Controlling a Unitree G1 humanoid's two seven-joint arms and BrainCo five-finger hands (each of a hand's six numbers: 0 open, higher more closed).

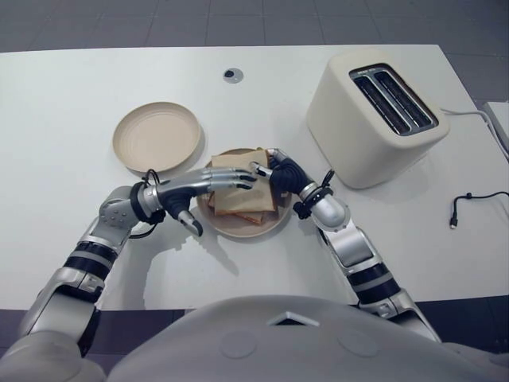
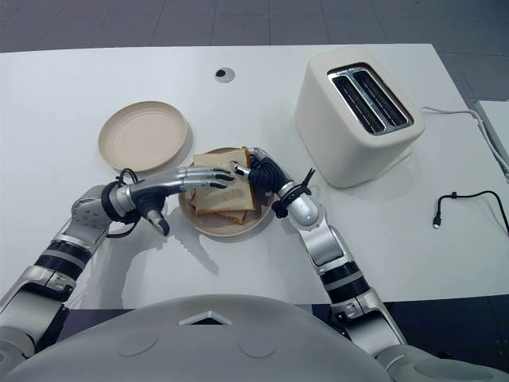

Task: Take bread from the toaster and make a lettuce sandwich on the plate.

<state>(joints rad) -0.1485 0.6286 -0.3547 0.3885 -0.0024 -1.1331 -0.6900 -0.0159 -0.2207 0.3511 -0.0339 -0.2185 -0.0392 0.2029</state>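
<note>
Table [image 1: 64,103]: white, carries every item listed.
Plate [image 1: 238,231]: centre of frame, holds the bread.
Bread [image 1: 246,200]: stack of toasted slices on the plate, top slice lying flat.
Left hand [image 1: 203,185]: comes in from the left of the plate; fingers [image 1: 231,177] released, stretched out flat across the top slice, grasping nothing.
Right hand [image 1: 288,177]: at the right edge of the stack; fingers [image 1: 261,168] curled onto the upper right corner of the bread, grasping it, 1 tip on its top face.
Toaster [image 1: 350,135]: upper right of frame, 2 slots, well apart from the plate.
Dish [image 1: 157,137]: round, upper left of the plate, near it.
Cable [image 1: 469,203]: black, right edge of frame.
</note>
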